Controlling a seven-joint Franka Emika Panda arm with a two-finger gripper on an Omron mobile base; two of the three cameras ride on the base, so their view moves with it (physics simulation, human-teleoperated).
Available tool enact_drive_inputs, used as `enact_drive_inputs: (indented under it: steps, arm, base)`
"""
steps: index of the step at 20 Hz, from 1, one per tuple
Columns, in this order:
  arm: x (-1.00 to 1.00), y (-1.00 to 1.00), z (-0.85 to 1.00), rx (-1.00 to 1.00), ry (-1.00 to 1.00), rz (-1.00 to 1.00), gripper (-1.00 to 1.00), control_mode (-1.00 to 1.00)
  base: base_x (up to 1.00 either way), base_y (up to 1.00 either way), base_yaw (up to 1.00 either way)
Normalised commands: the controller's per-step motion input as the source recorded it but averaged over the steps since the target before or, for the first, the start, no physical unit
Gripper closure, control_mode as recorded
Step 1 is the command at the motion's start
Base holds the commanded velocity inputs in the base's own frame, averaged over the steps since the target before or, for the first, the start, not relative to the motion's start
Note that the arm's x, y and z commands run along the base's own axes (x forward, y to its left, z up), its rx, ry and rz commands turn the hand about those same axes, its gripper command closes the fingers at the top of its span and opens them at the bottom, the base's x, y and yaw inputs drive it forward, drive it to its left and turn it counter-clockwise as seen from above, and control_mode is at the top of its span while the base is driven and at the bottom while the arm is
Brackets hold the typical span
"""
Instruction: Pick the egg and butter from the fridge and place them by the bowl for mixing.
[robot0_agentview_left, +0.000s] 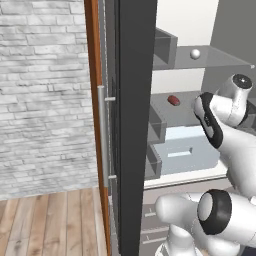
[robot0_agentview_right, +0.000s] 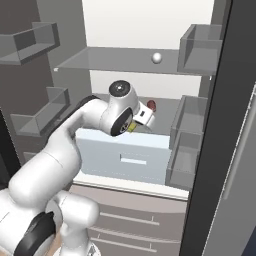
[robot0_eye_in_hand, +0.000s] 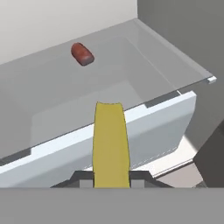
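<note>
**Butter pinched in the fingers, in front of the open fridge**

The gripper (robot0_eye_in_hand: 111, 183) holds the butter (robot0_eye_in_hand: 111, 144): the fingers (robot0_eye_in_hand: 83, 181) are pressed on the two sides of the thin yellow bar, which stands up between them in the hand view. In the right base view a small yellow piece of the butter (robot0_agentview_right: 132, 127) shows under the white hand, above the pale drawer (robot0_agentview_right: 135, 157).

The fridge (robot0_agentview_left: 135, 125) is open. Its dark door stands at the left in the left base view, with a slim silver handle (robot0_agentview_left: 102, 135) and grey door shelves (robot0_agentview_right: 192, 140). Inside, the glass shelf (robot0_eye_in_hand: 52, 92) over the drawer carries a small dark red thing (robot0_eye_in_hand: 82, 54), which lies well behind the butter, near the white back wall. One shelf higher, a small white ball, probably the egg (robot0_agentview_right: 157, 58), rests on the grey shelf, near its right end in the right base view.
</note>
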Motion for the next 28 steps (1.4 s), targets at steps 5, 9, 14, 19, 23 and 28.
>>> enact_drive_inputs:
  steps: [5, 9, 14, 19, 23, 28]
  arm:
    - [-0.54, 0.13, 0.17, 0.0, 0.0, 0.0, 1.0, -1.0]
    - [-0.58, 0.18, 0.12, 0.0, 0.0, 0.0, 1.0, -1.0]
    - [-0.42, 0.12, 0.05, 0.0, -0.02, -0.01, 1.0, -1.0]
    - [0.0, 0.0, 0.0, 0.0, 0.0, 0.0, 1.0, 1.0]
    - [0.0, 0.0, 0.0, 0.0, 0.0, 0.0, 1.0, 1.0]
    - [0.0, 0.0, 0.0, 0.0, 0.0, 0.0, 1.0, 1.0]
  base:
    - [0.0, 0.0, 0.0]
    - [0.0, 0.0, 0.0]
    - [0.0, 0.0, 0.0]
    - [-0.05, 0.01, 0.0]
    - [-0.58, 0.0, 0.0]
    - [-0.78, 0.0, 0.0]
